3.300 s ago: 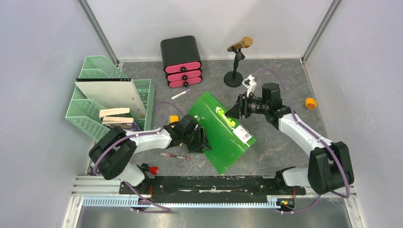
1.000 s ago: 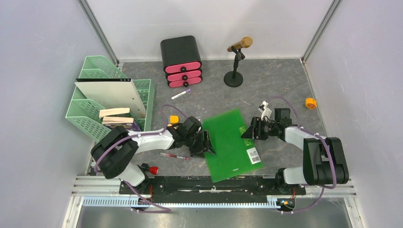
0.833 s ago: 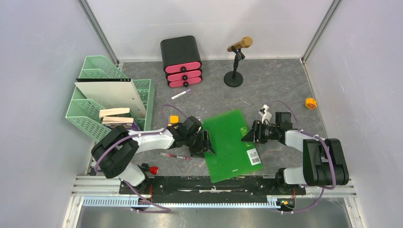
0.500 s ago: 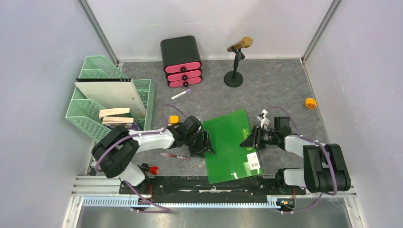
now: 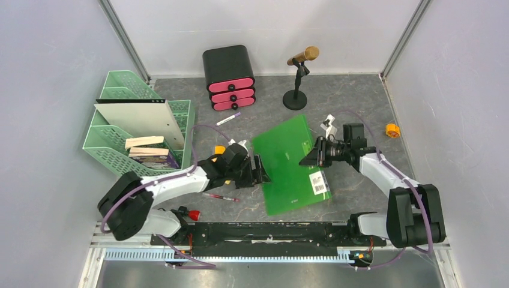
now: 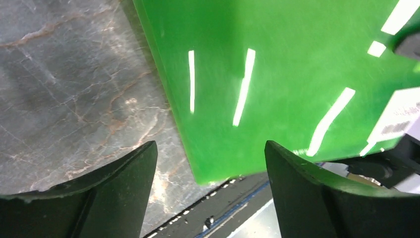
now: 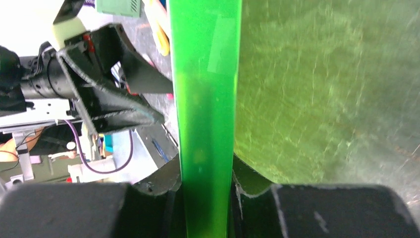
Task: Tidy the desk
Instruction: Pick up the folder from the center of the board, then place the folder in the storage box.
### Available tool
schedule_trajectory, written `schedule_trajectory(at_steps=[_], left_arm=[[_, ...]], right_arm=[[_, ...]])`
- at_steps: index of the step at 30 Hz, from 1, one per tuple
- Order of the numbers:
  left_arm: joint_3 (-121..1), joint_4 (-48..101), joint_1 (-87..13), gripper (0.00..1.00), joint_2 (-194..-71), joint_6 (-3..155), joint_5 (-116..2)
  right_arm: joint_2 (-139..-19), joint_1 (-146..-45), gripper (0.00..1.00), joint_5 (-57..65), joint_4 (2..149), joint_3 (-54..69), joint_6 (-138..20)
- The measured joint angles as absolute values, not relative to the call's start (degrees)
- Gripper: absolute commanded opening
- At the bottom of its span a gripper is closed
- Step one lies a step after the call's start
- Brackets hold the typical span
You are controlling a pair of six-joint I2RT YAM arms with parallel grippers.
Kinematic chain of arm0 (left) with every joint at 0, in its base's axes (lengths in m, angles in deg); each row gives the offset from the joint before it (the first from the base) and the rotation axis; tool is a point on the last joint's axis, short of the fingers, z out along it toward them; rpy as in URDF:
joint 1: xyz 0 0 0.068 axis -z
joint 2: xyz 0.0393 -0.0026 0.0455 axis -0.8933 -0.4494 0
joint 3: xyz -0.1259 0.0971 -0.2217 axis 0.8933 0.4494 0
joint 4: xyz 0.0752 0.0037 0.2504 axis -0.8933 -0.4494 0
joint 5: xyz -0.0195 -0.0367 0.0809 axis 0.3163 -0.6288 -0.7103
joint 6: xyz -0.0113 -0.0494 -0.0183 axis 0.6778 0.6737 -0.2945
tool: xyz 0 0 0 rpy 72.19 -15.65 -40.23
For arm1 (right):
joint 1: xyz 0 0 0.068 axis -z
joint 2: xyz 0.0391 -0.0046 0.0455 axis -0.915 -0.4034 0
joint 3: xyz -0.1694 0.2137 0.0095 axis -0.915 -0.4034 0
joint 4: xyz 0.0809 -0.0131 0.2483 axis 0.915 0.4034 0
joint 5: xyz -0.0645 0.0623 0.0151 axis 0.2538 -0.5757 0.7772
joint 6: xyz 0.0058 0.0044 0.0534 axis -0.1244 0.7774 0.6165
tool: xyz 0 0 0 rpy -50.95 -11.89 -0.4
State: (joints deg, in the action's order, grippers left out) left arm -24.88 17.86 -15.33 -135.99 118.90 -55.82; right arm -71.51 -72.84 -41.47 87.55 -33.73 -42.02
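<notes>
The desk [image 5: 354,102] is the grey marbled top under both arms, and it does not move. What I handle on it is the folder [image 5: 287,162], which is in the middle of the desk between the two grippers.

I judge the folder to be light, thin and glossy. It probably bends if only one edge is held, and it may slip on smooth pads. The right gripper [image 7: 205,183] is closed on its right edge, and this edge looks raised from the desk. The left gripper [image 6: 209,148] is open wide, with the near corner of the folder in front of the gap. I cannot tell if it touches. I think the best hold is on two opposite edges, deep in the jaws, so that the sheet does not sag.

I count:
- one folder
- one tray [image 5: 114,150], with a white board and a small stack inside
- one drawer box [image 5: 228,66] with three pink fronts
- one microphone [image 5: 303,57] on a stand
- one marker [image 5: 228,119]
- one red pen [image 5: 221,197]
- one orange roll [image 5: 392,130], plus one more small orange piece [image 5: 220,149]
</notes>
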Motion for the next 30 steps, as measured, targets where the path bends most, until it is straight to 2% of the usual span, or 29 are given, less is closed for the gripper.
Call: schedule_trajectory(at_steps=[6,16,19,24,30], left_arm=[[-28.36,15.63,-17.56,0.93,-129.30,118.84,-56.25],[-29.04,17.46,-29.84,0.97,-120.56,122.47,-50.97],[-26.65,19.04,-33.60,0.97,-118.28,124.26,-47.73],[-23.61,18.71,-38.39,0.98,-116.03,125.46,-44.50],[-18.65,22.58,-42.85,0.94,-110.13,127.21,-40.54]], right_arm=[[-71.71,-72.87,0.00,-39.74,88.60,-26.10,-40.73],[-77.52,-74.22,0.00,-39.79,86.68,-16.82,-35.01],[-77.52,-75.75,0.00,-41.54,75.75,-18.39,-25.96],[-78.05,-77.65,0.00,-44.44,48.19,-26.34,-3.32],[-85.61,-80.17,0.00,-46.39,13.37,-27.48,23.46]])
